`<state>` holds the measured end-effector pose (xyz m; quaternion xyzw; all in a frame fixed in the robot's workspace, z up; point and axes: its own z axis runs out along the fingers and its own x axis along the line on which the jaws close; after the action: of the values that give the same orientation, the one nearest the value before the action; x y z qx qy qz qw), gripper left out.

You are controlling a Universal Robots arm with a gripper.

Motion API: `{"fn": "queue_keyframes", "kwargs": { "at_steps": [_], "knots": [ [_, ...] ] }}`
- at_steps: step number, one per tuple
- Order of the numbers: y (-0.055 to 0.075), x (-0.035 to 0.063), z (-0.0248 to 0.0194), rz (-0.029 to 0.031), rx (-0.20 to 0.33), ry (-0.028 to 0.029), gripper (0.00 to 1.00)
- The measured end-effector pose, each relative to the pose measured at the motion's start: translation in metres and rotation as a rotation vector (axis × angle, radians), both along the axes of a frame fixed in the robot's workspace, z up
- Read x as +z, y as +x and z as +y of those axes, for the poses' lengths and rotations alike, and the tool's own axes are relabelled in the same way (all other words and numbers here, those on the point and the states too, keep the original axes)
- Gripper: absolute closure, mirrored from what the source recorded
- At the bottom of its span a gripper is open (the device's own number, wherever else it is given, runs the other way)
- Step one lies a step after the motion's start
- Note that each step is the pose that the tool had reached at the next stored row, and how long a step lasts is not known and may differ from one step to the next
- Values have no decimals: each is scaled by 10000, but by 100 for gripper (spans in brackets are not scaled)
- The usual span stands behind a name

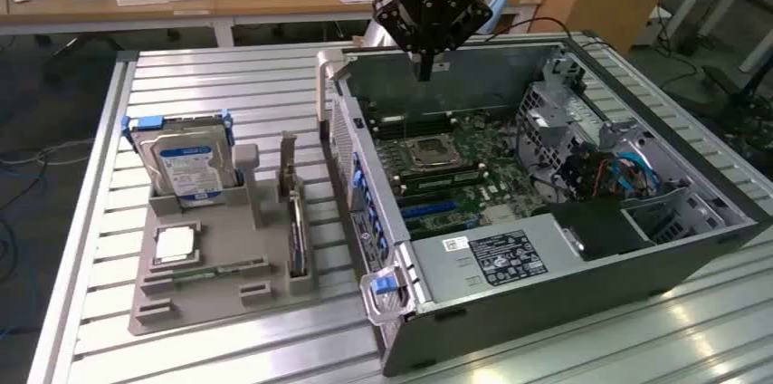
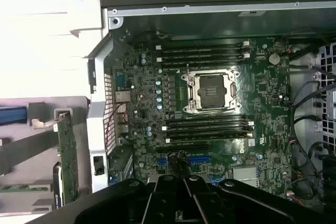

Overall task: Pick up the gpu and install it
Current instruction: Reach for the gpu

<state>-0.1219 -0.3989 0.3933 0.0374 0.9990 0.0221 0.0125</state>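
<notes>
Exterior view: my gripper hangs over the far edge of the open computer case, its fingers drawn together with nothing between them. The gpu stands on its long edge in the grey holder, in the slot along the holder's edge nearest the case, well apart from me. A hard drive stands upright at the holder's far end. The holder sits on the slatted table. From the wrist view I look down on the motherboard and its CPU socket, with the gpu outside the case wall.
</notes>
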Motion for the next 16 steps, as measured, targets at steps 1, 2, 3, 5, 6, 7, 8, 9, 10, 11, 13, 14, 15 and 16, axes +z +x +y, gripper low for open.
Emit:
{"fn": "queue_keyframes", "kwargs": {
  "at_steps": [1, 2, 3, 5, 6, 7, 8, 9, 10, 11, 13, 14, 15, 16],
  "knots": [
    [0, 0, 0, 0, 0, 0, 89],
    [0, 0, 0, 0, 0, 0, 89],
    [0, 0, 0, 0, 0, 0, 89],
    [0, 0, 0, 0, 0, 0, 89],
    [0, 0, 0, 0, 0, 0, 89],
    [0, 0, 0, 0, 0, 1, 89],
    [0, 0, 0, 0, 0, 0, 89],
    [0, 0, 0, 0, 0, 0, 89],
    [0, 0, 0, 0, 0, 0, 89],
    [0, 0, 0, 0, 1, 0, 89],
    [-16, 0, 0, 0, -2, -1, 89],
    [-26, 0, 0, 0, -1, 0, 89],
    [-38, 0, 0, 1, 0, -1, 89],
    [-54, 0, 0, 0, 0, 0, 89]
  ]
}}
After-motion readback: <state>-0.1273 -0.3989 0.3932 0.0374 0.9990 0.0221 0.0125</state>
